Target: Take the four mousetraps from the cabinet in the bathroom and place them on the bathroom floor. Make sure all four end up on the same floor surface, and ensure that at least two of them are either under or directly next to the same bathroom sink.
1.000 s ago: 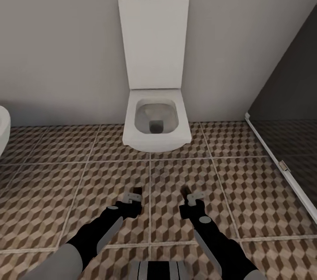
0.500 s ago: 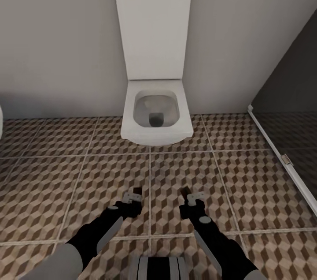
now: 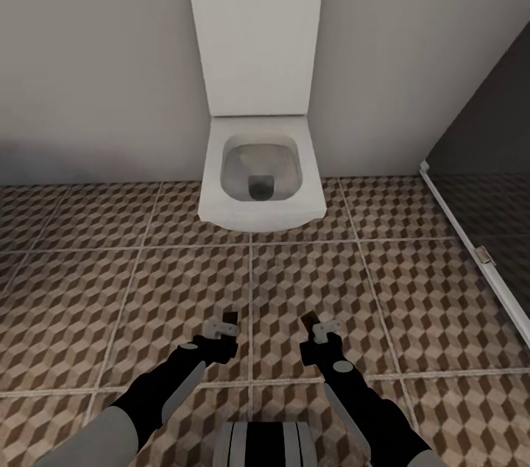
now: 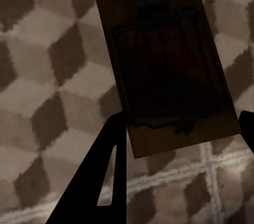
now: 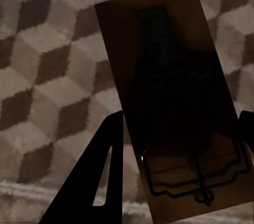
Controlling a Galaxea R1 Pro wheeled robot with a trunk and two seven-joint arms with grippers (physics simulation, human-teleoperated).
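1. Head view: the robot looks down over both arms at the bathroom floor (image 3: pixel 110 290), tiled in a brown, beige and white cube pattern. A white toilet (image 3: pixel 258 176) with its lid raised stands against the grey wall straight ahead, and a dark shower stall (image 3: pixel 489 180) edges the right side. The left gripper (image 3: pixel 224 325) and right gripper (image 3: pixel 315 327) hang low over the tiles, side by side and apart. Each appears to carry something small and dark at its tip.

2. Left wrist view: a mousetrap (image 4: pixel 169 75), a tan board with a black wire bar, sits between the two dark fingers (image 4: pixel 103 181), clamped by them above the tiled floor.

3. Right wrist view: a second mousetrap (image 5: pixel 180 107) is likewise pinched between this gripper's fingers (image 5: pixel 100 176), held off the floor.

4. Judgement: this looks like the carrying step, with two traps in hand and no sink in sight. The next move calls for lowering both traps flat onto the tiles here in front of the toilet before letting go.
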